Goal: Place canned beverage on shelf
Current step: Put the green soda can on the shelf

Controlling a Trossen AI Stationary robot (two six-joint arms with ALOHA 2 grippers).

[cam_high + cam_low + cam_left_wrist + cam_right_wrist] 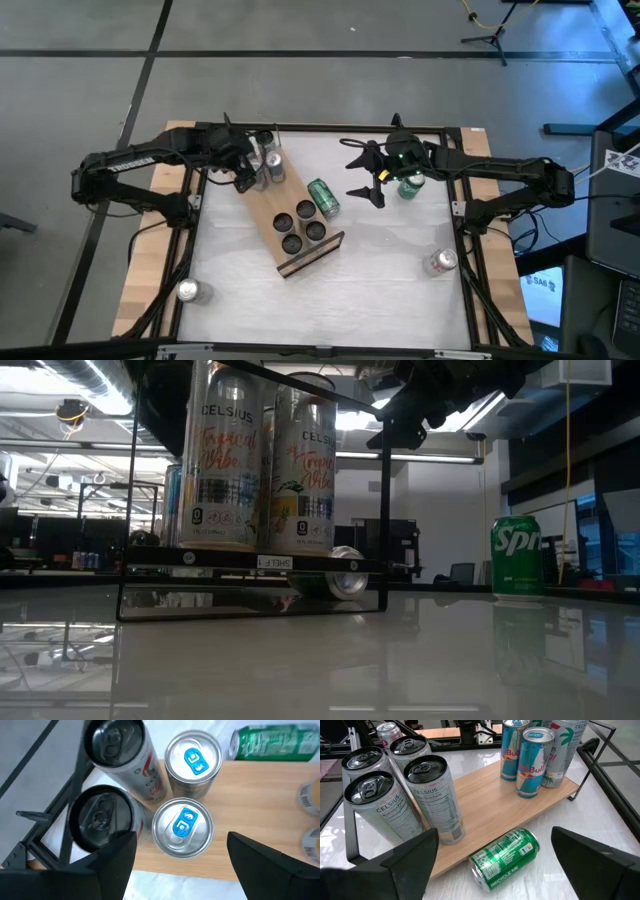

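The shelf [268, 205], a light-wood board, lies slanted at the table's middle. Several tall Celsius cans [427, 795] stand at its near end. Two Red Bull cans [182, 827] and two black-topped cans [100, 817] stand at its far end. My left gripper [246, 172] hangs open above the far-end cans, with one Red Bull can below the gap between its fingers. A green can [505, 857] lies on its side on the table along the shelf's right edge. My right gripper [368, 182] stands open to the right of that can, clear of it.
An upright green Sprite can [410, 186] stands close under my right arm. One silver can [440, 262] rests at the near right of the table and another [190, 291] at the near left. A black frame rail [330, 130] borders the table.
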